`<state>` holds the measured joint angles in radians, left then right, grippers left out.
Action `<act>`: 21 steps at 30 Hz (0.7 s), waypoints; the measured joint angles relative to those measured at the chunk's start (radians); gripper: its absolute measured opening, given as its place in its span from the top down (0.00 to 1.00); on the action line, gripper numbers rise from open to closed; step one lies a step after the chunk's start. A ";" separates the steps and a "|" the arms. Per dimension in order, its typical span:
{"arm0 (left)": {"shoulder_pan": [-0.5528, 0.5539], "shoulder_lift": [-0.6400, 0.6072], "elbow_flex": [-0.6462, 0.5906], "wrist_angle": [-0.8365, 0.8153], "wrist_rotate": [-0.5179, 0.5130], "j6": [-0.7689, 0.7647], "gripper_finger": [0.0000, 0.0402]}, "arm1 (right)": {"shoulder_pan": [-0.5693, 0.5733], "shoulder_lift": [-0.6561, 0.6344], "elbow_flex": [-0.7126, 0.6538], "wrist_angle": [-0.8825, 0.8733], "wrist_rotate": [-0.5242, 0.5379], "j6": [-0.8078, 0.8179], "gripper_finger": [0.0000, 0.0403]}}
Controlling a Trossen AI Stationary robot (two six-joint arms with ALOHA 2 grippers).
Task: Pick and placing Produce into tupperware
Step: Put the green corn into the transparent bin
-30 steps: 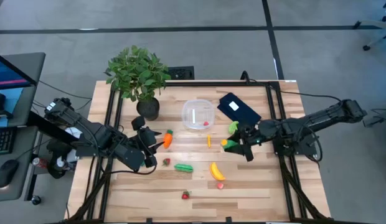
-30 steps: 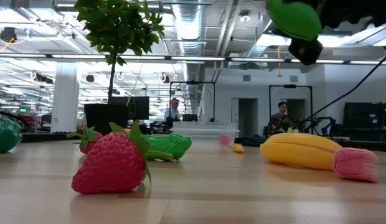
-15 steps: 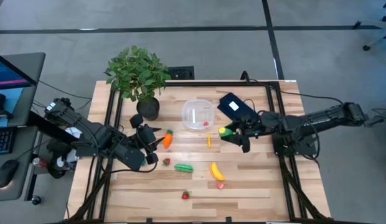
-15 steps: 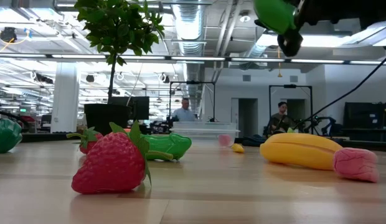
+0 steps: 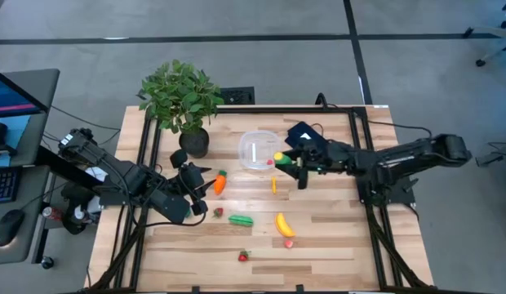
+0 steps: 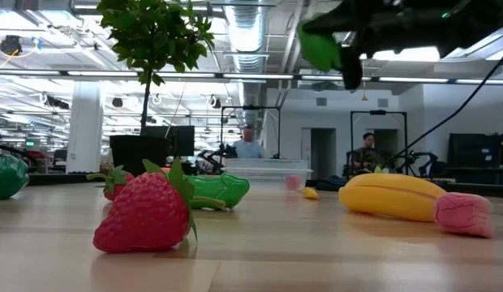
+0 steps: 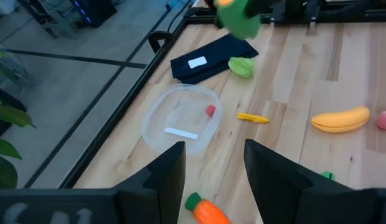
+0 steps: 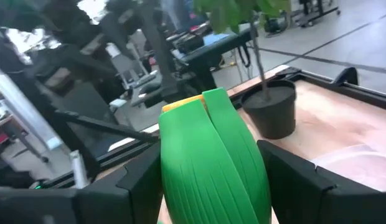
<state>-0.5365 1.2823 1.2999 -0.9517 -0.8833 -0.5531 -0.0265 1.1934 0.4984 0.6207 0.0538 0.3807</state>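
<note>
My right gripper (image 5: 284,159) is shut on a green ribbed piece with a yellow tip (image 8: 208,158), held in the air just right of the clear round tupperware (image 5: 259,150). A small red piece (image 7: 210,111) lies inside the tupperware. On the table lie the carrot (image 5: 220,182), a green piece (image 5: 241,219), the banana (image 5: 283,224), a pink piece (image 5: 289,242), two strawberries (image 5: 243,256) and a thin yellow piece (image 5: 273,185). Another green piece (image 7: 241,66) lies by the black rectangle. My left gripper (image 7: 211,186) waits open, left of the carrot. My right gripper pinches the green ribbed piece between its two fingers (image 8: 143,180), one on each side of the husk body (image 8: 180,168). The fingers come about level from the table's right. The piece is lifted clear of the table (image 6: 320,47), its yellow tip (image 5: 278,155) toward the tupperware.
A potted plant (image 5: 182,98) stands at the far left of the table. A flat black rectangle with a white label (image 7: 208,57) lies right of the tupperware. Black rails (image 5: 151,139) run along both table sides. People show in the room behind (image 6: 247,144).
My right gripper has carried the green piece through the air toward the table's left and far edge, from beside the thin yellow piece to just right of the tupperware. It has stayed shut on the piece.
</note>
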 joint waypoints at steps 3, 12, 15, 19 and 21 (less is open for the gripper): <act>0.000 0.000 0.000 0.000 0.000 -0.004 0.61 | -0.029 0.092 0.000 0.095 0.000 0.000 0.43; 0.000 0.000 0.000 0.000 -0.013 -0.005 0.61 | -0.117 0.387 0.066 0.243 0.000 0.061 0.43; 0.000 0.000 0.000 0.000 -0.015 -0.005 0.61 | -0.133 0.462 0.131 0.228 -0.001 0.063 0.43; 0.000 0.000 0.000 0.000 -0.016 -0.008 0.61 | -0.159 0.522 0.240 0.100 -0.007 0.042 0.43; 0.000 0.000 0.000 0.000 -0.016 -0.010 0.61 | -0.176 0.541 0.299 -0.032 -0.017 0.009 0.43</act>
<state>-0.5365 1.2823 1.2999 -0.9516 -0.8989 -0.5634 -0.2027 1.7343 0.7969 0.5890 0.0366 0.3899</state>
